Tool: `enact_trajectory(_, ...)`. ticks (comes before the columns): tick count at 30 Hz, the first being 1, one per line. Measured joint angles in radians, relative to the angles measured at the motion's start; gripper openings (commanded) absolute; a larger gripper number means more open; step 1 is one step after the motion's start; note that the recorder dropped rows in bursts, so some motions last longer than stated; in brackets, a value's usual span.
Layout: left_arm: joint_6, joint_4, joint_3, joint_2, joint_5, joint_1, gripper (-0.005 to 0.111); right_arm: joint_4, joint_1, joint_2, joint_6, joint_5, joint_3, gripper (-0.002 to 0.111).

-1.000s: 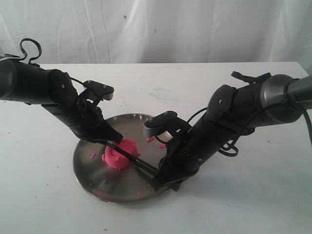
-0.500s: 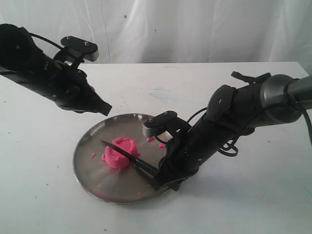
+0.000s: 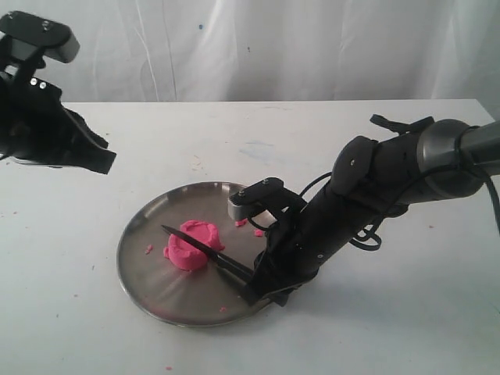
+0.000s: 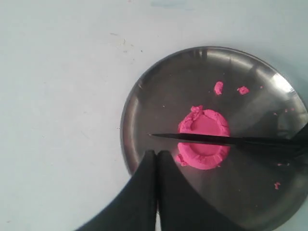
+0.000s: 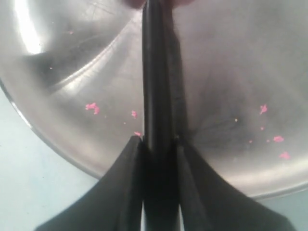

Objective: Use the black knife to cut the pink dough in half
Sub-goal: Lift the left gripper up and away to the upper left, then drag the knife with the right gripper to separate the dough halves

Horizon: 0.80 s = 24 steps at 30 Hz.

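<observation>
The pink dough point(image 3: 189, 245) is a round puck lying on the steel plate point(image 3: 144, 273), left of its middle. The black knife point(image 3: 205, 254) lies across the top of the dough point(image 4: 204, 144), blade tip pointing left. My right gripper point(image 3: 251, 287) is shut on the knife's handle point(image 5: 155, 96) at the plate's front right rim. My left gripper point(image 3: 108, 160) is shut and empty, raised well off to the upper left of the plate; in its wrist view its fingertips point(image 4: 157, 154) meet above the plate's edge point(image 4: 126, 126).
Small pink crumbs point(image 3: 239, 223) lie scattered on the plate and on the white table point(image 3: 258, 141). A white curtain point(image 3: 273, 47) hangs behind the table. The right arm point(image 3: 375, 195) stretches in from the right over the table.
My left gripper has left the dough and pulled up and away to the far left. The knife and right arm have stayed over the dough.
</observation>
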Motion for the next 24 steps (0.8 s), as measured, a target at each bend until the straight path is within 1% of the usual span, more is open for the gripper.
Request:
enact_trajectory(4,0.0,0.052,0.006,-0.059,-0.004,0.0,0.0,0.0,0.0,0.0,-0.003,-0.002,0.0,0.0)
enact_trajectory(16,-0.002,0.06,0.006,-0.071,-0.032,0.0,0.0,-0.004,0.004,-0.002,-0.003,0.008,0.0,0.0)
enact_trajectory(24,-0.002,0.06,0.006,-0.071,-0.035,0.0,0.0,-0.073,0.074,-0.019,0.014,0.002,0.0,0.0)
